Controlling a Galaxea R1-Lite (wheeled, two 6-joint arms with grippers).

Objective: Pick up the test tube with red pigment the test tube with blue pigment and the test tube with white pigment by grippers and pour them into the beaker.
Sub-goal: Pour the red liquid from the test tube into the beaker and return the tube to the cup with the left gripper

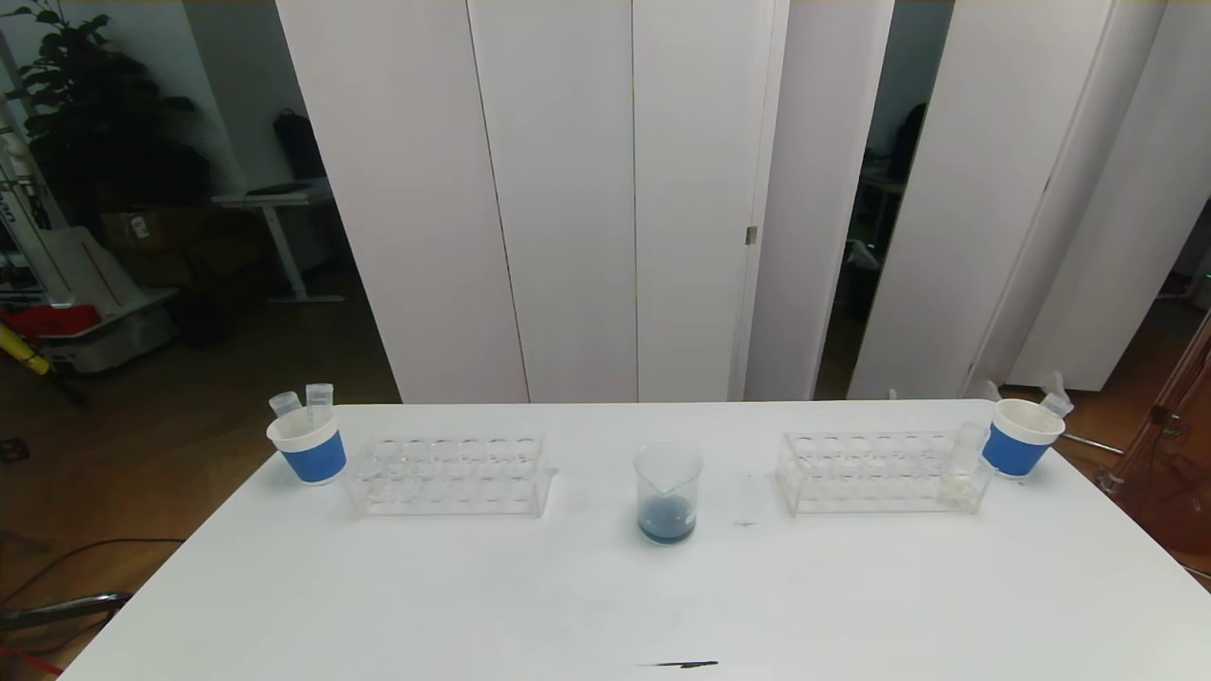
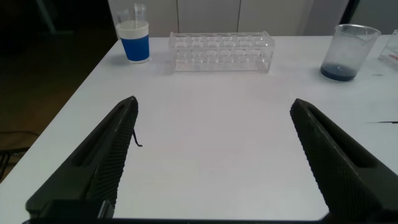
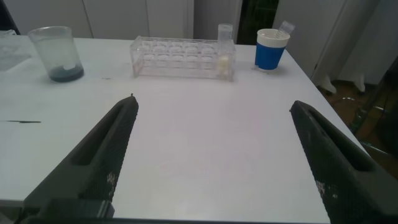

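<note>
The beaker (image 1: 668, 492) stands mid-table with dark blue liquid at its bottom; it also shows in the left wrist view (image 2: 349, 53) and the right wrist view (image 3: 57, 55). The test tube with white pigment (image 1: 960, 462) stands upright at the right end of the right rack (image 1: 880, 473), and shows in the right wrist view (image 3: 224, 53). No tube with blue or red pigment is in view. My left gripper (image 2: 214, 102) and right gripper (image 3: 214, 102) are open and empty, low over the near table, outside the head view.
An empty clear rack (image 1: 449, 475) stands left of the beaker. A blue-banded paper cup (image 1: 307, 445) with two empty tubes is at the far left. Another cup (image 1: 1020, 437) with a tube is at the far right. A black mark (image 1: 686, 665) lies near the front edge.
</note>
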